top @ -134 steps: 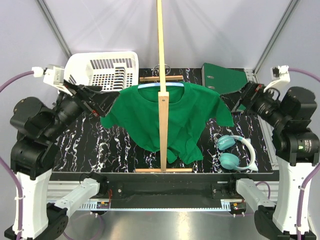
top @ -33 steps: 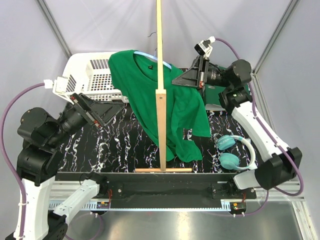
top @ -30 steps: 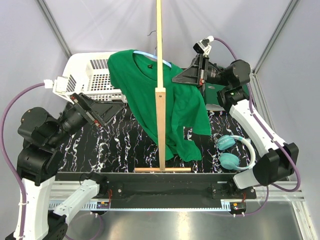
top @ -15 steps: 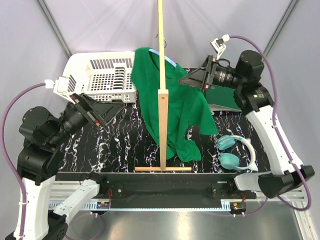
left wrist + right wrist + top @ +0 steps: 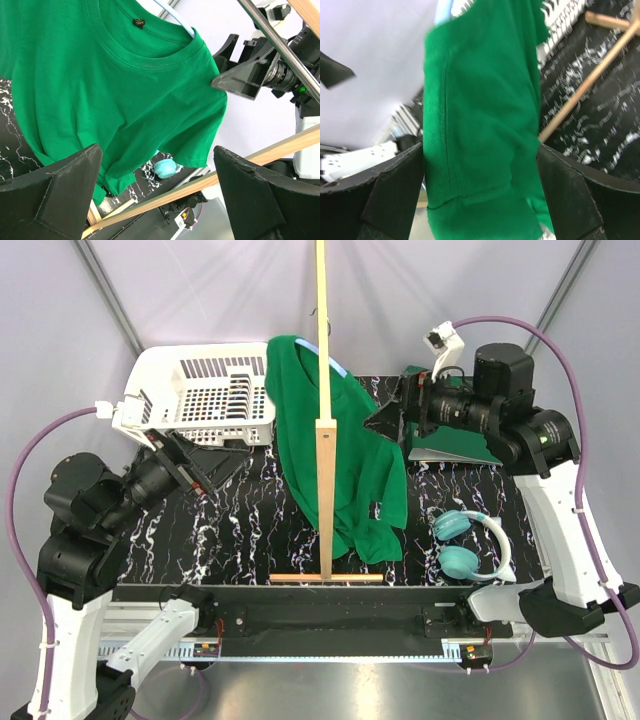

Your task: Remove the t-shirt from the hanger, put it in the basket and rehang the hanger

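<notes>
Scene: A green t-shirt [image 5: 345, 455] hangs from a tall wooden stand [image 5: 322, 390] above the middle of the counter [image 5: 250, 530], with a robot arm on each side.
T-shirt: It is turned at an angle to the overhead camera. The collar is toward the far edge and the hem trails toward the near edge.
Hanger: The light blue hanger [image 5: 172, 16] is inside the collar, with only a curve of shoulder showing above the neckline. Where its hook sits cannot be made out.
Right arm: The right arm [image 5: 520, 420] reaches in from the near right corner. Its jaws are spread wide, one fingertip lies against the sleeve seam, and nothing is pinched.
Left arm: The left arm [image 5: 85, 500] waits by the left edge. Its jaws are also spread and empty, facing the shirt front from well apart.
Progress: By the look of it, no part of the removal is done, as both shoulders are still threaded on the hanger.
Left to do: A grip on the fabric, then working it off the hanger.
Also on the counter: A white basket [image 5: 200, 390] sits at the far left corner, a green folder [image 5: 450, 445] at the far right corner, and teal headphones [image 5: 465, 545] near the right edge.
</notes>
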Controlling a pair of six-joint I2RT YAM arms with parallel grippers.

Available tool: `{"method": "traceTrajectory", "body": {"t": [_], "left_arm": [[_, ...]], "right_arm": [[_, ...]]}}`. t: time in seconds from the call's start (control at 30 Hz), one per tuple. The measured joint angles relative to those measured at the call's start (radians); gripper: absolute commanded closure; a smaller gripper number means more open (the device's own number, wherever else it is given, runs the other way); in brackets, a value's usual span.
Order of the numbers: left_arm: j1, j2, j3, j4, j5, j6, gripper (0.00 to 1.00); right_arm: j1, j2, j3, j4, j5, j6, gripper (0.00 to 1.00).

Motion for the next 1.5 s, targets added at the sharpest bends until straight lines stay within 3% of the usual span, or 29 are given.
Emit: {"method": "traceTrajectory", "body": {"t": [0.17,0.3,0.43,0.5,0.57,0.73,1.03,1.33,1.5], "left_arm": [[0.000,0.001,-0.010,0.000,0.000,0.006,0.02],[0.000,0.002,-0.014,0.000,0.000,0.006,0.02],[0.000,0.002,-0.014,0.000,0.001,0.006,0.02],[0.000,0.002,-0.014,0.000,0.001,0.006,0.02],[0.000,0.002,-0.014,0.000,0.002,0.006,0.02],[0.000,0.002,-0.014,0.000,0.002,0.006,0.02],[0.000,0.002,0.003,-0.009,0.002,0.006,0.02],[0.000,0.002,0.014,-0.027,0.001,0.010,0.01],[0.000,0.002,0.040,-0.049,0.002,0.011,0.01]], "right_arm": [[0.077,-0.001,0.000,-0.063,0.093,-0.043,0.10],[0.125,-0.001,0.000,-0.088,0.158,-0.085,0.33],[0.172,0.010,0.006,-0.097,0.230,-0.138,0.45],[0.179,0.022,0.013,-0.096,0.256,-0.158,0.57],[0.180,0.034,0.018,-0.092,0.278,-0.171,0.77],[0.185,0.050,0.023,-0.062,0.288,-0.178,1.00],[0.186,0.051,0.023,-0.037,0.242,-0.093,1.00],[0.162,0.051,0.029,0.045,0.077,0.162,1.00],[0.072,0.043,-0.031,0.203,-0.053,0.339,1.00]]}}
